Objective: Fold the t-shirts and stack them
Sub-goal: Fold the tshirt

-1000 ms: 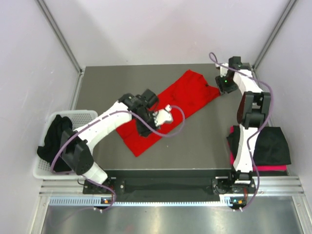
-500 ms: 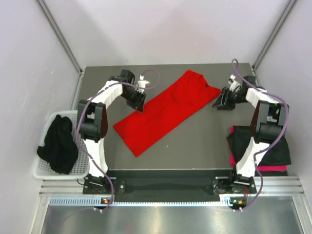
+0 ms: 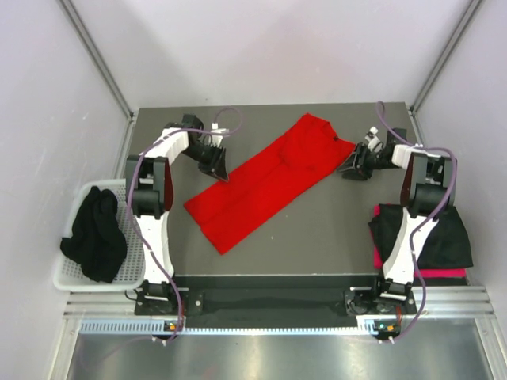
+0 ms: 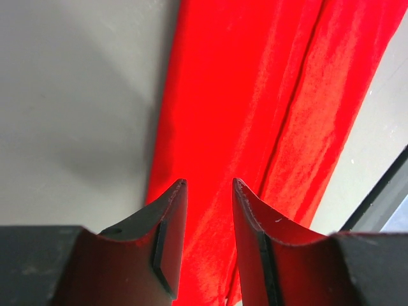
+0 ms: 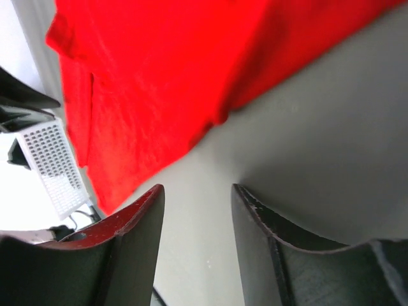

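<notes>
While the red shirt [image 3: 269,178] lies diagonally across the counter [image 3: 317,229], the left gripper [image 3: 219,168] and right gripper [image 3: 351,169] flank it near the far edge, jaws spread.

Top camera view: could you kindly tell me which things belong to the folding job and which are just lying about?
Job: red t-shirt, spread out centrally; black t-shirt, folded, right; pinkish-red t-shirt beneath it; black cloth, left.
Lying about: white mesh basket holding that cloth.
</notes>
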Robot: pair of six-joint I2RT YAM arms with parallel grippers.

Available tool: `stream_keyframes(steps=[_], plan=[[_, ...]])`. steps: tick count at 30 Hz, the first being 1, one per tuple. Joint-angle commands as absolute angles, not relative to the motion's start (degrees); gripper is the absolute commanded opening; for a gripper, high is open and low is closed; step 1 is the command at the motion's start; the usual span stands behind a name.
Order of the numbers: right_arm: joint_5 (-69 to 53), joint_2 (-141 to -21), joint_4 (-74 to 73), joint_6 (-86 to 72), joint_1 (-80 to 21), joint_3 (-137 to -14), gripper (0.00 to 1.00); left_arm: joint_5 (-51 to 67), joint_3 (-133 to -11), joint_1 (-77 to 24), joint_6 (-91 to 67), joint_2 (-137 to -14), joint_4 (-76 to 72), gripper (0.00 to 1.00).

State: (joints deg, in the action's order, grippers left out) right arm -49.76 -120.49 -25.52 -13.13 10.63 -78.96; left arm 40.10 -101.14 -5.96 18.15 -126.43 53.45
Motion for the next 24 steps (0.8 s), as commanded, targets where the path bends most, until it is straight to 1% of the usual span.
stream_keyframes(steps=[1, 8, 19, 22, 24], plan=[[-51.3, -123.6, -23.1, -14.2, 10.5, -83.8, 0.47, 41.1, -103.0, -6.2, 19.6, -126.8, 55.3, 0.4], [-50.7, -129.1, -24.9, -13.9, 9.3, -90.2, 0.47, 36.9, -103.2, -5.2, 20.5, -127.6, 55.1, 0.41], [-49.4, -135.5, -28.0, -12.9, 7.0, -98.3, 0.45, 34.8, -101.3, -2.5, 20.6, -128.1, 53.7, 0.4], [-47.5, -136.3, -30.1, -11.7, 6.3, -101.1, 0.39, 34.5, -99.8, -2.5, 20.7, -127.9, 53.9, 0.36], [-45.4, -136.8, -32.3, -10.8, 5.7, -103.7, 0.31, 34.8, -98.9, -2.5, 21.4, -127.8, 54.5, 0.31]])
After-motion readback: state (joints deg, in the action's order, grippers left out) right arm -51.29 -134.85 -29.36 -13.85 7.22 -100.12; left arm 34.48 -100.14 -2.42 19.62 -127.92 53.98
